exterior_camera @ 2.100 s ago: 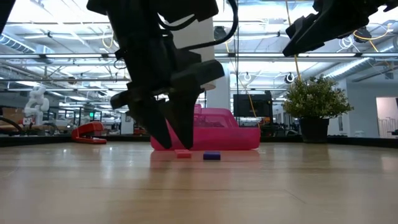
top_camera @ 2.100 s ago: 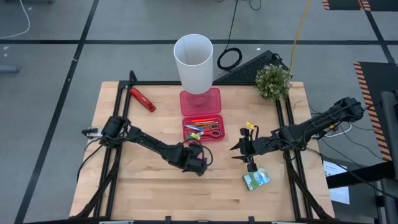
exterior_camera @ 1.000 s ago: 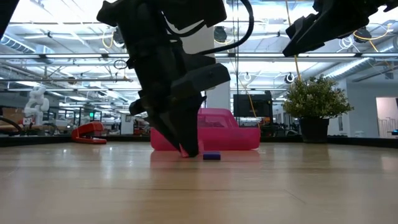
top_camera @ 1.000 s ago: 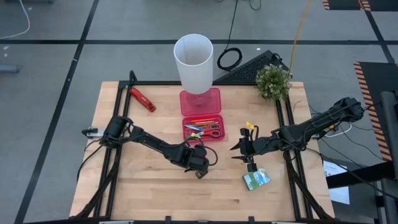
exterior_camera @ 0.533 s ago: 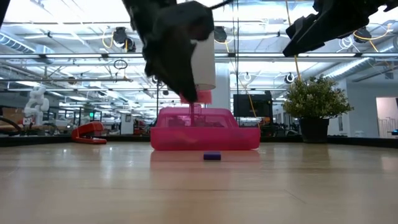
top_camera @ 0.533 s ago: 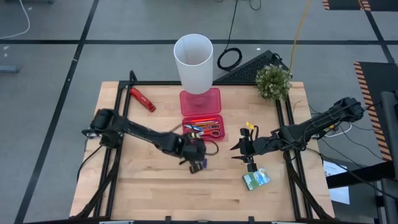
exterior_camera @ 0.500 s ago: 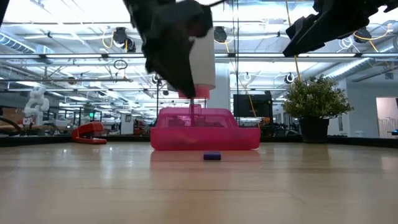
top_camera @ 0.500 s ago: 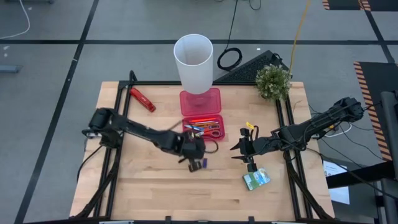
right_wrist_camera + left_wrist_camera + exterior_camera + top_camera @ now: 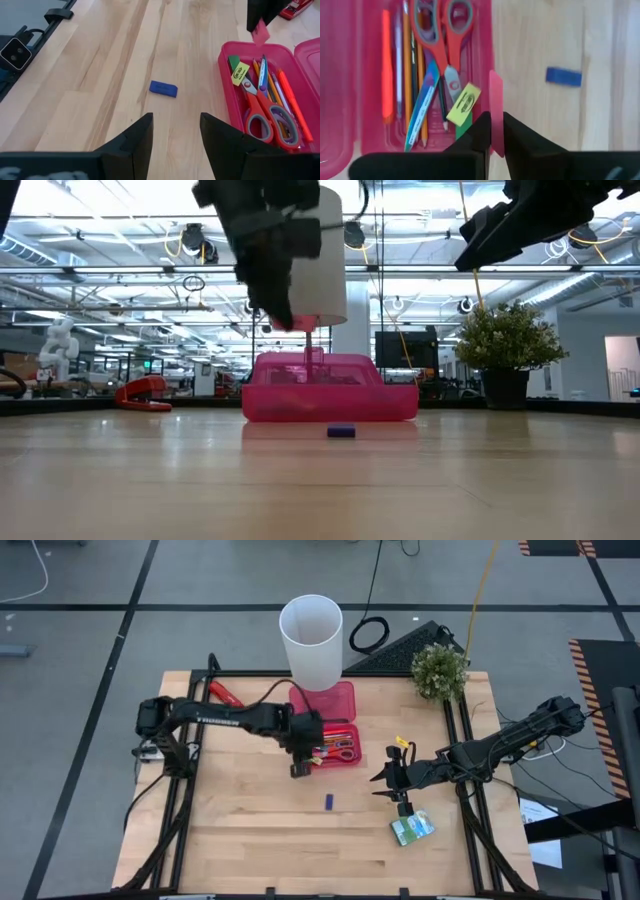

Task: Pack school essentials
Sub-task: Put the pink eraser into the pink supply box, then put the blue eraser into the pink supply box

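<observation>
Two arms reach over a wooden bench. The left gripper hangs at the near-left edge of the open pink case, clenched on a pink eraser. Scissors and pencils lie inside. A blue eraser sits alone on bare wood nearer the front. The right gripper, released, hovers above a green-white packet by the right rail.
</observation>
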`<state>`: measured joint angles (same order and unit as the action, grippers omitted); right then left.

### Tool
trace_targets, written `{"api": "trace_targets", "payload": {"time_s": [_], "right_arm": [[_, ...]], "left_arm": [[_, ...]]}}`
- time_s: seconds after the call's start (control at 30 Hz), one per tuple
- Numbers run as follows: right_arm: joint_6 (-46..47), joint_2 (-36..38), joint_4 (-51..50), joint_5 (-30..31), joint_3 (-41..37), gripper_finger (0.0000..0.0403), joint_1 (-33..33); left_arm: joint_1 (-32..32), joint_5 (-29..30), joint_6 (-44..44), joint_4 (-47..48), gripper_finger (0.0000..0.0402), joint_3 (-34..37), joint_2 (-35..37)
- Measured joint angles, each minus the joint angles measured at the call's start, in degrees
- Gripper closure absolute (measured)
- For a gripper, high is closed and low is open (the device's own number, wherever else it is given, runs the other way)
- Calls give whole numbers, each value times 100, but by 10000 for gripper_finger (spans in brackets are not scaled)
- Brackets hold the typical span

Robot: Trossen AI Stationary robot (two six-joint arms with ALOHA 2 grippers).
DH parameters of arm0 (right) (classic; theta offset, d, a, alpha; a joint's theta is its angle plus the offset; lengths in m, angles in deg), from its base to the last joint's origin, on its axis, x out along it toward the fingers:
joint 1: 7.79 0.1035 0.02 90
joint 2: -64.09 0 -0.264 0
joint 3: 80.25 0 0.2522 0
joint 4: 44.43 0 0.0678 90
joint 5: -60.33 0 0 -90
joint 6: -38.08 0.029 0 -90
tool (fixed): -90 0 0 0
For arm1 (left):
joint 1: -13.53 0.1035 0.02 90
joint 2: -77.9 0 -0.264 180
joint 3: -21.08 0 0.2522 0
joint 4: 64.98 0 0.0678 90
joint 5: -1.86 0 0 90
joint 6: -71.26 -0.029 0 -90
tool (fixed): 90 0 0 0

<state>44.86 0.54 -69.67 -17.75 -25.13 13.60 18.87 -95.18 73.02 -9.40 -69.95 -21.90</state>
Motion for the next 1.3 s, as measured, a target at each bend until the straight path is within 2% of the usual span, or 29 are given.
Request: {"api": "trace_targets", "payload": {"time_s": [0.1, 0.23, 0.43, 0.63, 0.83, 1.13, 1.3], "right_arm": [[0, 1, -10, 0, 1, 248, 0], [0, 0, -20, 0, 0, 248, 0], [-2, 0, -19, 2, 1, 248, 0], [-2, 1, -14, 2, 0, 248, 0], [-2, -2, -14, 0, 1, 248, -1], [-5, 0, -21, 2, 2, 248, -2], [-15, -1, 0, 2, 0, 248, -1]], "left_arm": [[256, -400, -216, -55, 352, 251, -37], [398, -852, -319, -738, 349, 699, -35], [369, -927, -314, -1354, 347, 1120, -33], [359, -325, -165, -1362, 346, 1151, -32], [218, -110, -83, -1551, 346, 1155, 54], [-878, 649, 193, -2040, 343, 1122, 188], [-1504, 1246, 872, -2251, 308, 1118, 141]]}}
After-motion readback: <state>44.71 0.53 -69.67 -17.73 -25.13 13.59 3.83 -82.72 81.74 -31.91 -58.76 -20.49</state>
